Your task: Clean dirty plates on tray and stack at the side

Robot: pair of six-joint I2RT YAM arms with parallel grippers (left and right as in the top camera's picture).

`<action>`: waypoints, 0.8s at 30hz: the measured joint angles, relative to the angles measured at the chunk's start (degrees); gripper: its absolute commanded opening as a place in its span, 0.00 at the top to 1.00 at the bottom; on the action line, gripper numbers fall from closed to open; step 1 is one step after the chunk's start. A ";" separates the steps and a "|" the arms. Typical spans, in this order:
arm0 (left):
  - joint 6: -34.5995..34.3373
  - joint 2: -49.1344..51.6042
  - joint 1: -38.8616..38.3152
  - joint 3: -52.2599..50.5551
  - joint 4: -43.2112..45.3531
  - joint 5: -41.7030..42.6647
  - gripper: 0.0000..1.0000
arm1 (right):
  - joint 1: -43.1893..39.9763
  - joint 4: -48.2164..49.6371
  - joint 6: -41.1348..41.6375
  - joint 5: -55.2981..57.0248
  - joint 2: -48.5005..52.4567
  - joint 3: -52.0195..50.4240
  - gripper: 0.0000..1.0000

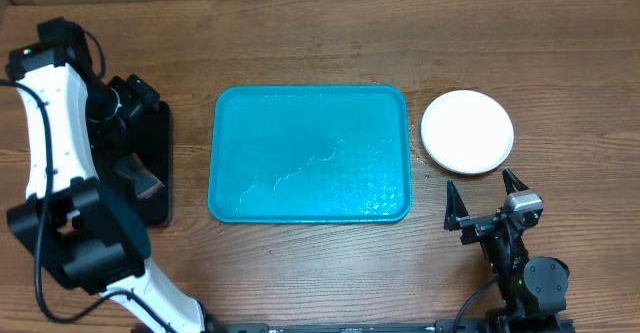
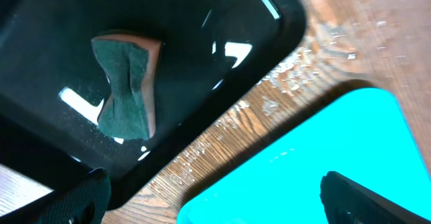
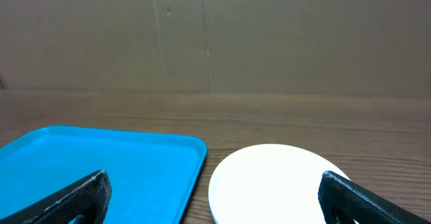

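Note:
The turquoise tray (image 1: 310, 153) lies in the middle of the table with no plates on it; it shows wet streaks. It also shows in the left wrist view (image 2: 316, 163) and the right wrist view (image 3: 101, 170). A white plate (image 1: 467, 131) sits on the table to the right of the tray, seen too in the right wrist view (image 3: 269, 183). Whether other plates lie under it I cannot tell; the yellow-green and pale blue plates are not visible. My left gripper (image 2: 215, 204) is open and empty above the gap between black tray and turquoise tray. My right gripper (image 1: 484, 201) is open and empty, near the plate's front.
A narrow black tray (image 1: 150, 163) stands at the left, also in the left wrist view (image 2: 202, 62), with a green-and-brown sponge (image 2: 124, 86) lying in it. Water droplets (image 2: 296, 76) speckle the wood between the two trays. A cardboard wall (image 3: 215, 35) stands behind the table.

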 measured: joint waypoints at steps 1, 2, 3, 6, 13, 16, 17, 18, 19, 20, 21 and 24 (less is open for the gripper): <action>0.00 -1.55 -0.04 0.00 0.00 0.00 0.00 | 0.00 -0.02 0.00 0.00 0.00 0.00 0.00; 0.00 -3.45 -0.22 0.00 0.02 0.00 0.00 | 0.00 -0.02 -0.02 0.00 0.00 0.00 0.00; 0.00 -5.60 -0.26 0.00 0.04 0.00 0.00 | 0.00 -0.02 -0.02 0.02 0.00 0.00 0.00; 0.00 -13.03 -0.35 0.02 0.02 0.00 0.00 | 0.00 -0.04 0.02 0.02 0.00 0.00 0.00; 0.00 -24.65 -0.35 0.07 -0.04 -0.02 0.00 | 0.00 -0.02 -0.02 0.02 0.00 0.00 0.00; 0.00 -27.52 -0.35 0.07 -0.35 -0.17 0.00 | 0.00 -0.04 0.00 0.00 0.00 0.00 0.00; 0.02 -28.24 -0.35 0.07 -0.63 -0.37 0.00 | 0.00 -0.02 -0.02 0.02 0.00 0.00 0.00; 0.02 -29.16 -0.35 0.07 -1.44 -0.59 0.00 | 0.00 0.00 -0.02 0.02 0.00 0.00 0.00; 0.02 -29.92 -0.37 0.07 -2.62 -0.76 0.00 | 0.00 0.00 -0.02 0.00 0.00 0.00 0.00; 0.02 -30.84 -0.57 0.07 -4.28 -1.01 0.00 | 0.00 0.00 -0.02 0.02 0.00 0.00 0.00; 0.02 -31.80 -0.90 0.07 -5.99 -1.22 0.01 | 0.00 -0.02 -0.02 0.02 0.00 0.00 0.00; 0.02 -34.64 -4.11 0.04 -9.27 -2.43 0.00 | 0.00 0.00 -0.02 0.00 0.00 0.00 0.00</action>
